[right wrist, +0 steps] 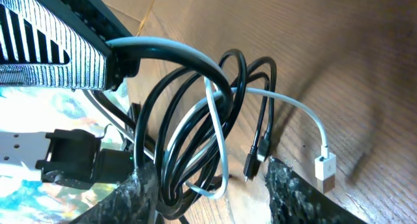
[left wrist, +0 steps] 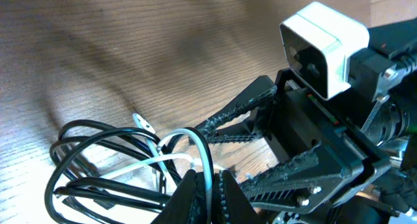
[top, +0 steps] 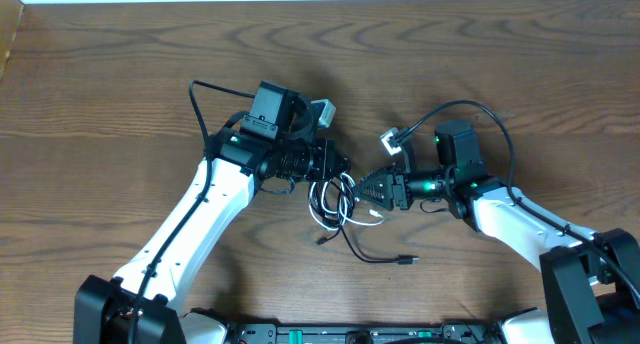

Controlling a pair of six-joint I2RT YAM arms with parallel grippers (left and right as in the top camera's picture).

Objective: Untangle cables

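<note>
The cables [top: 335, 206] hang as a tangled bundle of black loops and one white cord above the wooden table, between my two grippers. The left gripper [top: 343, 172] is at the bundle's top, and in its wrist view it [left wrist: 210, 185] is shut on a white strand and a black strand. The black loops [left wrist: 85, 129] and the white cord [left wrist: 140, 165] spread out below it. My right gripper [right wrist: 212, 185] is open, with the coil of loops hanging between its fingers, close to the left one. A white USB plug [right wrist: 325, 167] and a black plug [right wrist: 251, 162] are near the right finger.
One black cable tail runs out to a plug [top: 405, 259] toward the front edge. The right wrist's white camera housing [left wrist: 322, 48] sits close in front of the left gripper. The arms' thick black wires [top: 490, 119] arch over the table [top: 120, 74]. The base rail [top: 350, 334] lines the front.
</note>
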